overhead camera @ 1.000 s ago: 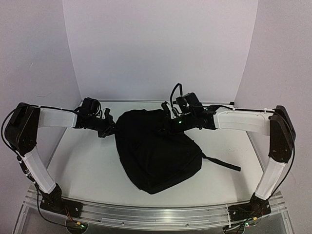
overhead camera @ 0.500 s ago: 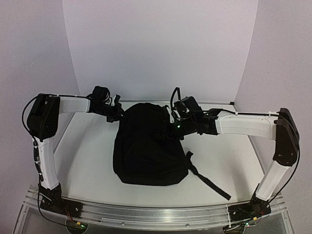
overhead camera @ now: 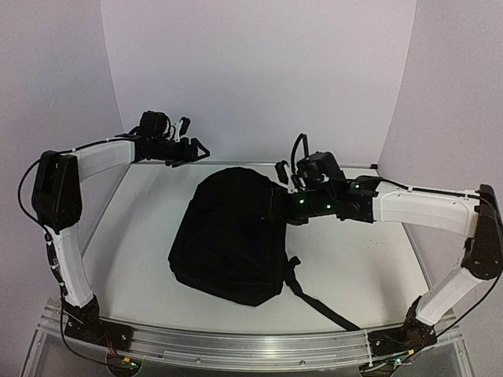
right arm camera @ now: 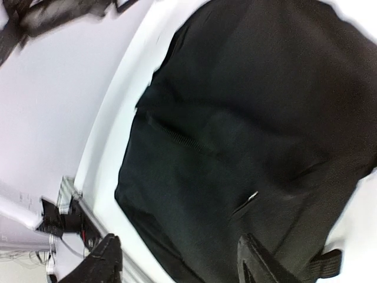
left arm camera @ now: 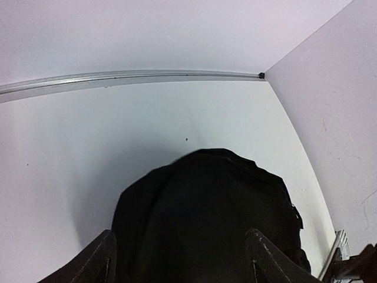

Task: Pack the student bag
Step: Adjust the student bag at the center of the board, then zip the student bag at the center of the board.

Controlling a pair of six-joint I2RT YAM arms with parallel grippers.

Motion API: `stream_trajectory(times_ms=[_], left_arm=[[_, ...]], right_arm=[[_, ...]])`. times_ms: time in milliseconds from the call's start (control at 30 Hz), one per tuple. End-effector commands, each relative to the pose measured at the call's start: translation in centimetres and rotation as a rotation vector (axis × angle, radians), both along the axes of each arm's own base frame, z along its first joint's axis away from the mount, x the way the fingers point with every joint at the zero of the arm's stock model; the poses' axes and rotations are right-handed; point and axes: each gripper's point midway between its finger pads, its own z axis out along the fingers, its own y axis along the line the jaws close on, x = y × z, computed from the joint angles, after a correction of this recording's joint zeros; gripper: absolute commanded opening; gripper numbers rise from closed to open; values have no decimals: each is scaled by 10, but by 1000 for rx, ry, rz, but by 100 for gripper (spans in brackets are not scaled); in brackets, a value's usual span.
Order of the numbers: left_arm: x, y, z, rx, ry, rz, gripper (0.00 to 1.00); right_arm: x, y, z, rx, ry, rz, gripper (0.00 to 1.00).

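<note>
Hold on student bag [overhead camera: 228, 236] was just dropped: left gripper [left arm camera: 179, 250] spread, raised far-left; right gripper [right arm camera: 177, 256] spread over it. Re-grip req'd before packing.

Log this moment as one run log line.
student bag: lying on table, strap loose | left end effector: open, raised, empty | right end effector: open, over bag

Student bag [overhead camera: 232, 236] is plain black all over, no pattern, and its strap [overhead camera: 322, 302] is black too. Table [overhead camera: 141, 259] is white, walls [overhead camera: 259, 78] a pale lilac-grey. Left arm [overhead camera: 102, 157] and right arm [overhead camera: 424, 206] are white shells with black joints, with little green lights [overhead camera: 302, 202] on the right one. Front rail [overhead camera: 236, 345] is silver.
</note>
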Motion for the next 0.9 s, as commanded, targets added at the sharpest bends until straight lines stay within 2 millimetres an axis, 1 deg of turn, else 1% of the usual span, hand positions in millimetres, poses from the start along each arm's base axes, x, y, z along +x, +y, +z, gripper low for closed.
stream_trajectory(times_ms=[0, 33, 100, 200, 333, 400, 533, 633, 767, 867], left_arm=[[-64, -33, 42, 84, -74, -34, 74], [-77, -40, 43, 93, -60, -44, 73], [-107, -62, 40, 80, -20, -80, 71], [-149, -98, 31, 70, 33, -149, 66], [-187, -130, 20, 114, 78, -207, 57], [-205, -144, 14, 111, 108, -241, 50], [-226, -160, -9, 116, 198, -267, 41], [-233, -169, -25, 110, 249, -284, 39], [-232, -174, -48, 140, 296, -279, 38], [-229, -177, -58, 158, 302, -278, 37]], right_arm=[[35, -48, 2, -26, -42, -182, 66], [41, -58, -6, -38, -27, -204, 67], [48, -73, -21, -59, -2, -231, 67], [54, -87, -37, -89, 19, -261, 67], [59, -96, -47, -94, 32, -286, 67], [59, -97, -52, -95, 42, -287, 67], [56, -95, -61, -82, 64, -288, 66], [54, -95, -65, -67, 76, -288, 66], [52, -94, -67, -55, 84, -286, 66], [51, -94, -66, -49, 85, -283, 66]])
